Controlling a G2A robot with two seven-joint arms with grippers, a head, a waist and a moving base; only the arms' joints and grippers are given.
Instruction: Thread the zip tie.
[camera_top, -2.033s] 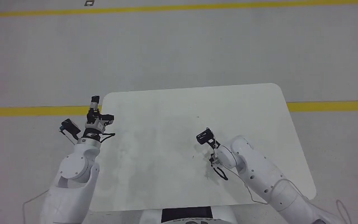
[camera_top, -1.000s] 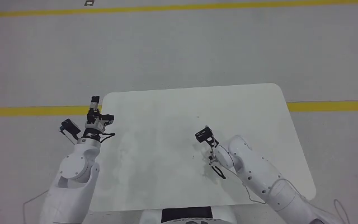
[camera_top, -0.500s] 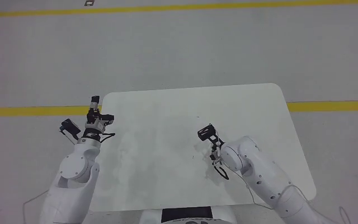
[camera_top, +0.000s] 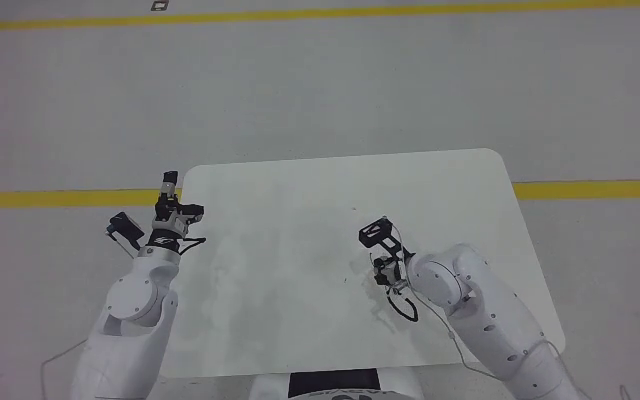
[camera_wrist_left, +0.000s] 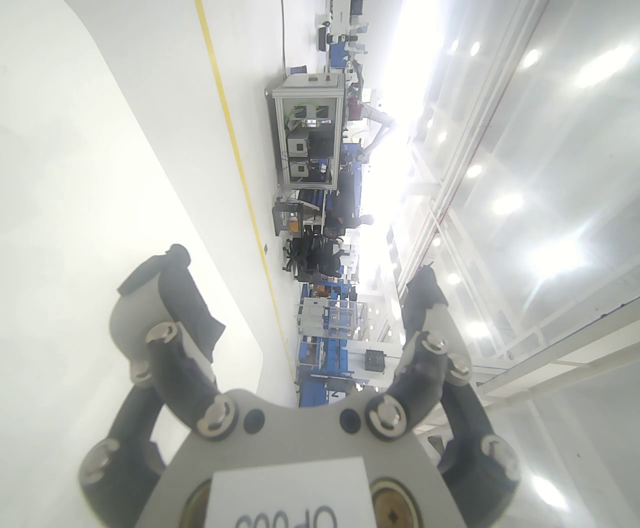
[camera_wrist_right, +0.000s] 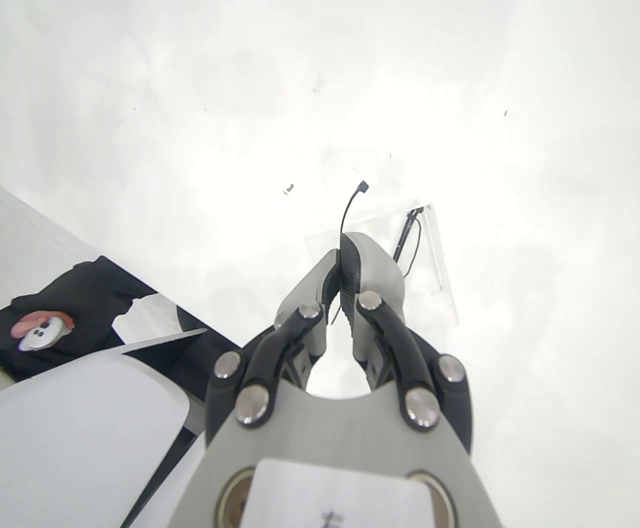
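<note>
A thin black zip tie (camera_wrist_right: 350, 207) is pinched between the fingers of my right gripper (camera_wrist_right: 341, 246), which is shut on its strap. The tie's small square head (camera_wrist_right: 363, 186) sticks out past the fingertips, just above the white table (camera_wrist_right: 200, 125). The strap's tail runs back between the fingers. In the top view the right gripper (camera_top: 384, 274) hangs low over the table's right half. My left gripper (camera_wrist_left: 300, 270) is open and holds nothing. It sits at the table's left edge (camera_top: 178, 200), pointing away from the robot.
A clear plastic sleeve (camera_wrist_right: 435, 285) lies flat on the table beside my right gripper, with a second black zip tie (camera_wrist_right: 407, 235) in it. Small dark specks (camera_wrist_right: 288, 189) dot the tabletop. The table's rounded left edge (camera_wrist_left: 165, 180) runs beside the left gripper.
My right arm has shifted a little to the right, the zip tie now in its gripper. The left arm has stayed put.
</note>
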